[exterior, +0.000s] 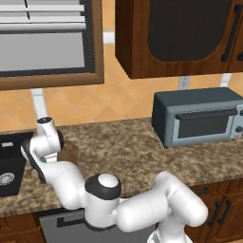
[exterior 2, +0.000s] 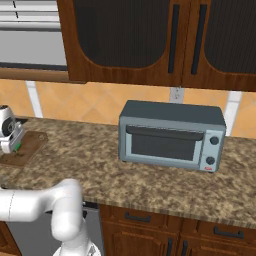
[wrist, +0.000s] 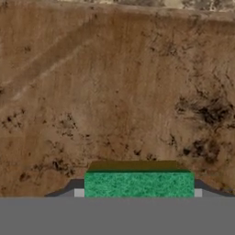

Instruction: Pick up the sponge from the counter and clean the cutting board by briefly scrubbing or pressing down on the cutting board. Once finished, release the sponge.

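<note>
The sponge (wrist: 137, 183), green on top with a yellow layer below, sits between my two finger pads (wrist: 79, 193) and fills the gap between them. My gripper (wrist: 138, 193) is shut on it, right over the brown speckled cutting board (wrist: 119, 92), very close to its surface. From the left base camera, the gripper (exterior: 45, 160) hangs down at the board's (exterior: 71, 152) left end, with a sliver of green sponge (exterior: 43, 160) showing. In the right base view, the gripper (exterior 2: 11, 146) and sponge (exterior 2: 17, 147) are over the board (exterior 2: 31, 145) on the granite counter (exterior 2: 100, 165).
A grey toaster oven (exterior: 199, 118) (exterior 2: 170, 137) stands on the counter (exterior: 133, 152) to the right. A black sink basin (exterior: 9, 163) lies just left of the board. Dark wooden wall cabinets (exterior 2: 150, 40) hang overhead, and a window (exterior: 42, 42) is at the upper left.
</note>
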Motion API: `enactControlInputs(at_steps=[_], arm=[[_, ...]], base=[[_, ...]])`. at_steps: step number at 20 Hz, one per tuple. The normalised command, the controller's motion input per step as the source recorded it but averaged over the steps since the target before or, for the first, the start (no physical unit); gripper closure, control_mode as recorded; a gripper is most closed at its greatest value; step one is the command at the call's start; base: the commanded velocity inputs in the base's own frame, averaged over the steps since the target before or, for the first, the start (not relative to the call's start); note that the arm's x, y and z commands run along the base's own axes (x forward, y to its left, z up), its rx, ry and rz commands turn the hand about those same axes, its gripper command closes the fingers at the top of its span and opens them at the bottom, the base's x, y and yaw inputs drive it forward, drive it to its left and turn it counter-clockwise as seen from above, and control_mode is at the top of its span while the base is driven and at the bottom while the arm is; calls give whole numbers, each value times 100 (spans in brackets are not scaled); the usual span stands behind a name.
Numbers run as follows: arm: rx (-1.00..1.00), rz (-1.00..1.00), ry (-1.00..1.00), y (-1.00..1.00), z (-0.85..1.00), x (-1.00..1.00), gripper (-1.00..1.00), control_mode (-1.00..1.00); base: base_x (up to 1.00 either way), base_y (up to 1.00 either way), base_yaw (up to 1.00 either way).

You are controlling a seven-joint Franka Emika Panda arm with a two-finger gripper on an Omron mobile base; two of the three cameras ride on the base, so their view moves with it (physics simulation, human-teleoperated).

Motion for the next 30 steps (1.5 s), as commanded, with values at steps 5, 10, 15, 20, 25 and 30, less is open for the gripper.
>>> enactControlInputs(at_steps=[5,10,15,20,25,30], arm=[[0,0,-3,-6,-29,57,100,-100],[0,0,-1,-10,-25,57,100,-100],[0,0,0,-20,-25,53,100,-100],[0,0,0,-22,-25,52,100,-100],[0,0,0,-12,-13,48,100,-100],[0,0,1,-21,-11,27,100,-100]], base=[[0,0,0],[0,0,0],[0,0,0],[0,0,0],[0,0,0],[0,0,0]])
